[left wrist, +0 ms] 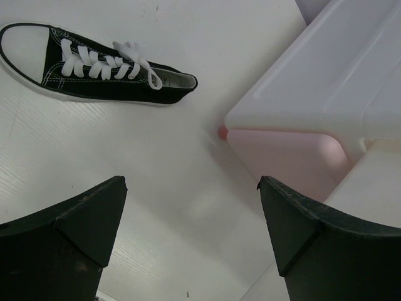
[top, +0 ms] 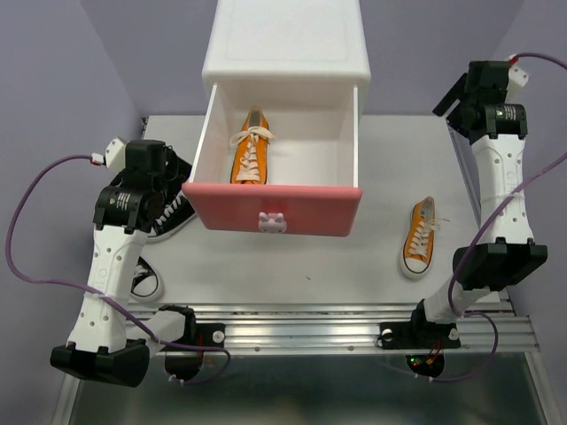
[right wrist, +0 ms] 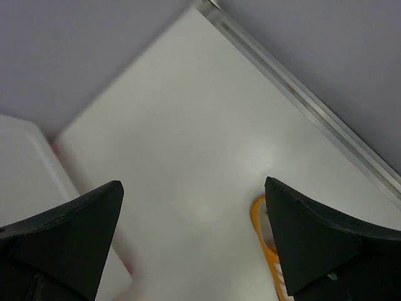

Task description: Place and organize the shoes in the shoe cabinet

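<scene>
1 orange sneaker (top: pixel 251 150) sits in the open drawer (top: pixel 319 212); left tool (left wrist: pixel 191 188) and right tool (right wrist: pixel 194 188) gape empty; its mate (top: pixel 420 236) likely next.

A flat white rectangular tabletop (top: pixel 337 266) fills the middle, closed in on its far, left and right sides by plain matte lavender-grey walls (top: pixel 53 80). Along its near edge runs a ribbed silver aluminium rail (top: pixel 310 323). Below the rail lies a smooth, dull grey-green surface (top: pixel 310 390). The light is soft and even, leaving a faint sheen on the tabletop.
</scene>
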